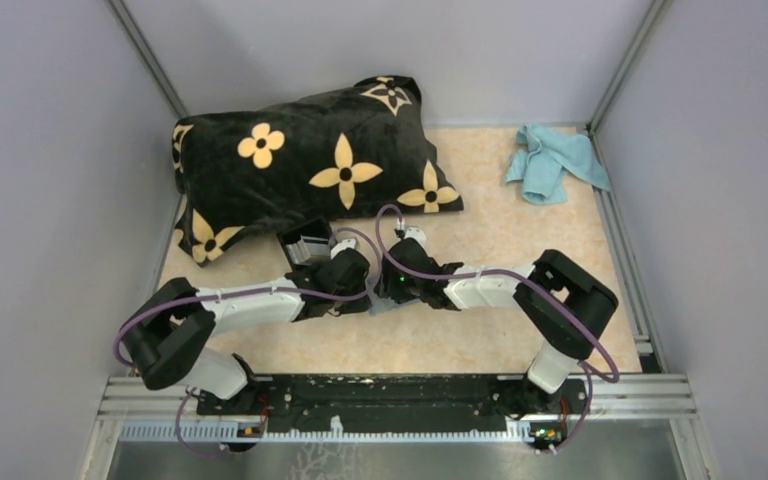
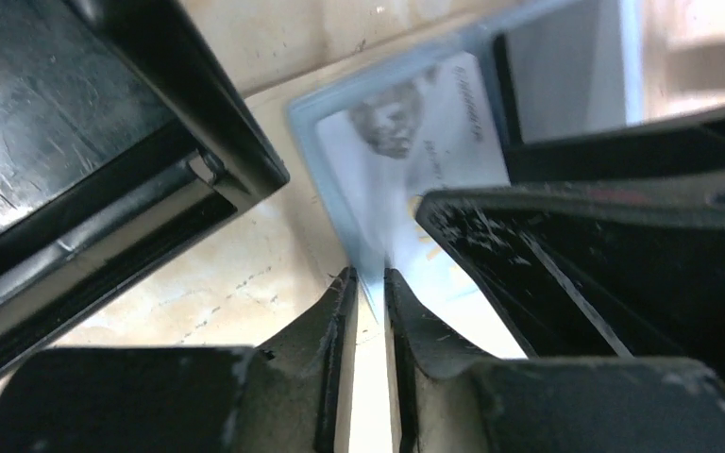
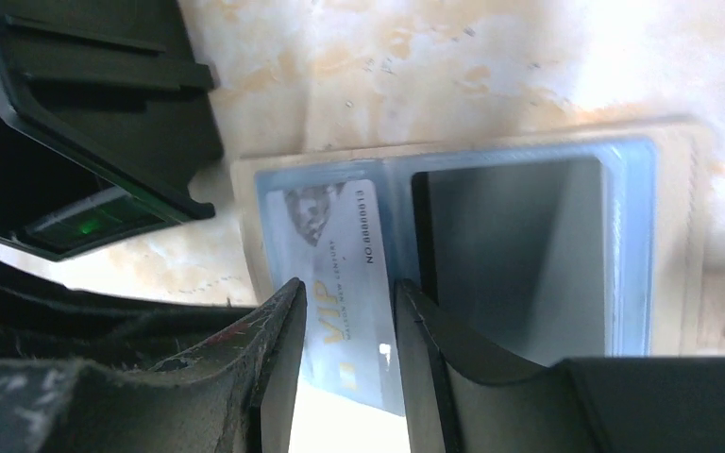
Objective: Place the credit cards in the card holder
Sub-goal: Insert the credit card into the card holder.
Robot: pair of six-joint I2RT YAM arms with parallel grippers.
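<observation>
- Credit cards (image 3: pixel 335 245): one pale, printed VIP; one grey, dark-striped; flat on table (image 1: pixel 520 260) centre.
- Card holder (image 1: pixel 305 243): just beside pillow (image 1: pixel 300 160) front edge.
- Right gripper (image 3: pixel 347 302): jaws apart, straddling card edge, unclamped.
- Left gripper (image 2: pixel 370 283): nearly closed at card edge; grip undeterminable.

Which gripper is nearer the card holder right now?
Left. The left gripper sits close beside the card holder, on its right; the right gripper lies farther right, beyond the left one.

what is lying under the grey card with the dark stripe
A light-blue backing, seen only as a rim past the far and side edges of the grey card. Its middle is covered, so anything lying between or beneath them cannot be seen.
</observation>
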